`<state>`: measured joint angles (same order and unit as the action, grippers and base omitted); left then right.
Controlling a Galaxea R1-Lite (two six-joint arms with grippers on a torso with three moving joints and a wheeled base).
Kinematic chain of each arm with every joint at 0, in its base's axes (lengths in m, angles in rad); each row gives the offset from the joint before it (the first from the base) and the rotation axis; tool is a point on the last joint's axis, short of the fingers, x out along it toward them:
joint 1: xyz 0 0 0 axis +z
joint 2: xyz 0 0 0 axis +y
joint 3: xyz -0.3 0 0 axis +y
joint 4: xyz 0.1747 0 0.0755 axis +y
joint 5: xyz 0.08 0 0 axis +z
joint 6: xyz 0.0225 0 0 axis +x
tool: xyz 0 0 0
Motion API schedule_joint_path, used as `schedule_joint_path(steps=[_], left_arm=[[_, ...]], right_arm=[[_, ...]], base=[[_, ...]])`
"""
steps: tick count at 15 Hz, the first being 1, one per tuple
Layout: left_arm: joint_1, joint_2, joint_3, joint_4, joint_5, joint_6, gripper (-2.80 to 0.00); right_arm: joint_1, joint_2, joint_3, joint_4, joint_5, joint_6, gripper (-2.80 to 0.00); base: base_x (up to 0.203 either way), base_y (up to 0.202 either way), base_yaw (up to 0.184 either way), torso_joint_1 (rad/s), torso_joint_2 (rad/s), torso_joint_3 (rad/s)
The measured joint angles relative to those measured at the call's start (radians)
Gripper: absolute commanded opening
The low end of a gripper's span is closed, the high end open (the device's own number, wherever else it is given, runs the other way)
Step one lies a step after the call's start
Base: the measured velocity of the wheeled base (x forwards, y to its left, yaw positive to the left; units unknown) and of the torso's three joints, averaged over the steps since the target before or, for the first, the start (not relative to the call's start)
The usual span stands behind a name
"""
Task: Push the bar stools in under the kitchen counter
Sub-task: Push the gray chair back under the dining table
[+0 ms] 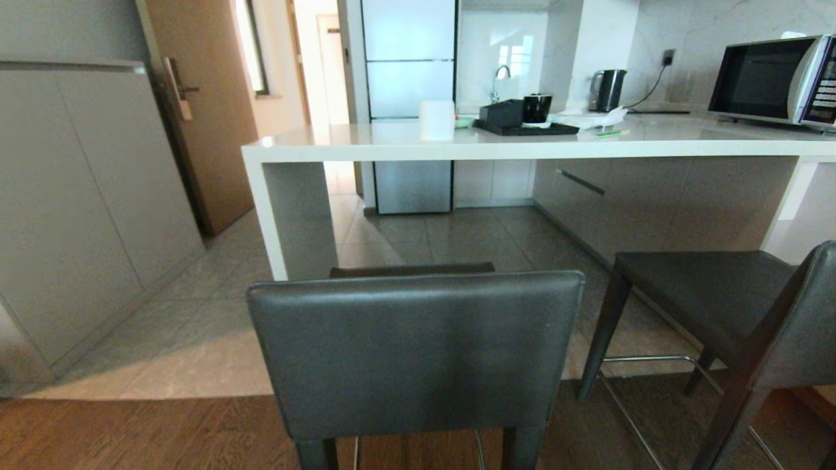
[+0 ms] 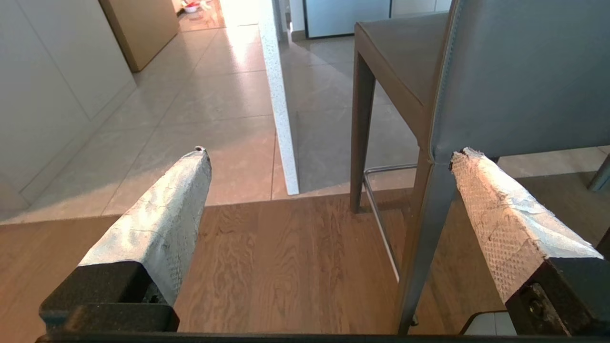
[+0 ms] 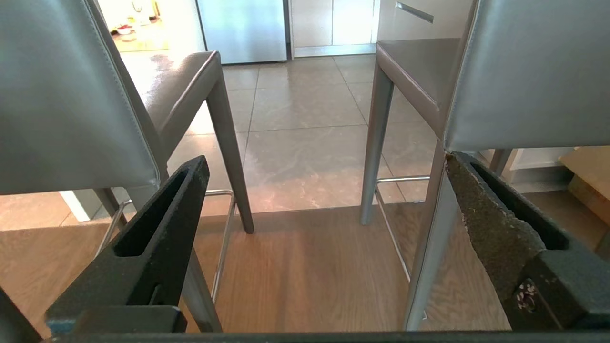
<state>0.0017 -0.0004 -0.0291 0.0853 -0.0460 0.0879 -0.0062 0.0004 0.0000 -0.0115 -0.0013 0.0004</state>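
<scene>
Bar stools are seen ahead of both claws, pulled out from the kitchen counter (image 1: 522,147). The left gripper (image 2: 329,157) is held wide and empty above wooden flooring (image 2: 286,267), with the nearer stool (image 2: 519,71) just beyond its right finger (image 2: 500,209). The right gripper (image 3: 324,162) is likewise spread wide and empty, aimed at the gap between that stool (image 3: 62,90) and the second stool (image 3: 533,71). Farther off, tiled floor (image 1: 196,326), a microwave (image 1: 771,78) and a kettle (image 1: 607,89) are shown.
</scene>
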Motion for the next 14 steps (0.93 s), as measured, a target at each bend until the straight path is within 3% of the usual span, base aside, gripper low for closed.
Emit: schedule_joint_path(steps=[8,9,12,14], left_arm=[[0.001,0.000,0.002,-0.001,-0.002,0.017,0.00],[0.001,0.000,0.002,-0.004,0.000,0.016,-2.80],[0.000,0.000,0.003,-0.006,0.000,0.009,-2.80],[0.000,0.000,0.003,-0.007,0.015,-0.027,-2.80]], right_arm=[[0.000,0.000,0.000,-0.007,-0.003,0.012,0.00],[0.000,0.000,0.000,-0.020,-0.003,0.014,-2.80],[0.000,0.000,0.000,-0.025,-0.004,0.015,-2.80],[0.000,0.000,0.000,-0.025,-0.005,0.020,-2.80]], base=[[0.000,0.000,0.000,0.000,0.00,0.000],[0.000,0.000,0.000,0.000,0.00,0.000],[0.000,0.000,0.000,0.000,0.00,0.000],[0.000,0.000,0.000,0.000,0.00,0.000]])
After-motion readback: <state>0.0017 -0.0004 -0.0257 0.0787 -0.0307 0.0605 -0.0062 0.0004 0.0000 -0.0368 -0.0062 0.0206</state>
